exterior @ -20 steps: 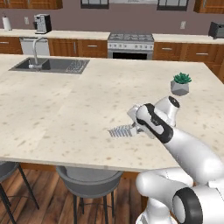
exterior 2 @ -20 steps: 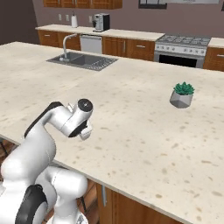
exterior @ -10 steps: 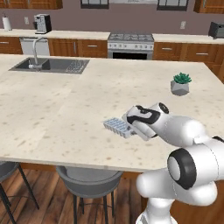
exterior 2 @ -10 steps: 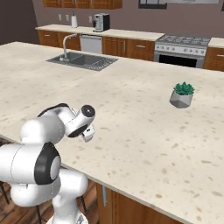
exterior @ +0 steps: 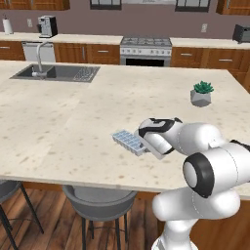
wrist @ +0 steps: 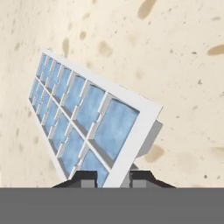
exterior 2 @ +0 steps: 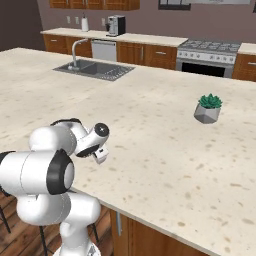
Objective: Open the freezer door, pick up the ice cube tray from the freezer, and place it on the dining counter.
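Observation:
My gripper is shut on the near end of the ice cube tray, a pale blue-white tray with two rows of square cells. It holds the tray low over the dining counter, close to the front edge. In the hand view the tray slopes away from the gripper, tilted above the speckled counter top, with a shadow under its corner. I cannot tell whether the tray touches the stone. From the right base view the gripper hangs just above the counter.
A small potted plant stands on the counter to the far right. The inset steel sink lies at the far left. A grey stool sits under the counter's front edge.
The arm has folded in and its elbow has swung round toward the base. The tray stayed at nearly the same spot above the counter and turned so its cells face up more.

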